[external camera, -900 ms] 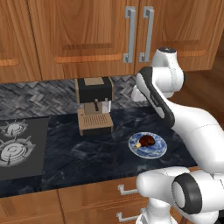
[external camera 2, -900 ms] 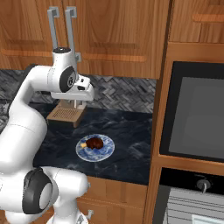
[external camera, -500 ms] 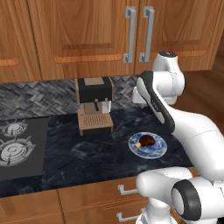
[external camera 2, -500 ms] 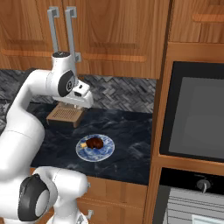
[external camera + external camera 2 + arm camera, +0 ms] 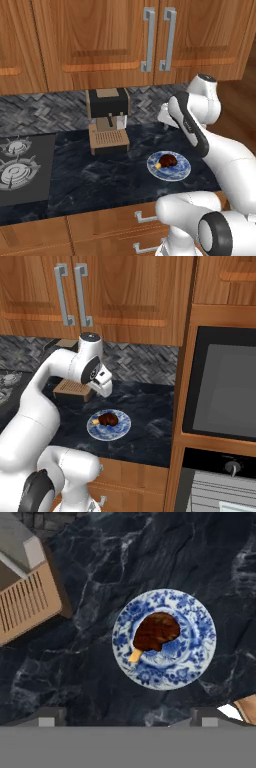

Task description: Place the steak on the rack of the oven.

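- At the near edge, wooden drawers (image 5: 100, 227) with metal pulls sit under the dark marbled worktop (image 5: 100, 175).
- On the worktop, toward the front, lies the round blue-and-white plate (image 5: 181, 171), also visible in the right base view (image 5: 122, 428) and from above in the hand view (image 5: 200, 632).
- The steak (image 5: 156, 631) rests on the plate, roughly at its middle; its yellow-orange end (image 5: 135, 656) points toward the plate's rim. It shows from the left (image 5: 167, 161) and from the right (image 5: 108, 419) as a dark lump.
- The end effector (image 5: 127, 714) hangs above the plate, well clear of the steak and holding nothing; its two finger tips (image 5: 48, 716) stand wide apart at the bottom of the hand view, with the plate between and beyond them.
- Left of the plate and farther back stands the black-and-tan coffee machine (image 5: 106, 120), its slatted tan tray (image 5: 27, 604) resting on the worktop.
- At the far left of the worktop is the grey stovetop (image 5: 22, 167) with ring burners.
- To the right of the worktop, the oven (image 5: 220, 388) is built low into a wooden column, its door open.
- Behind everything runs a grey herringbone backsplash (image 5: 45, 112), with wooden wall cabinets (image 5: 100, 40) above it.
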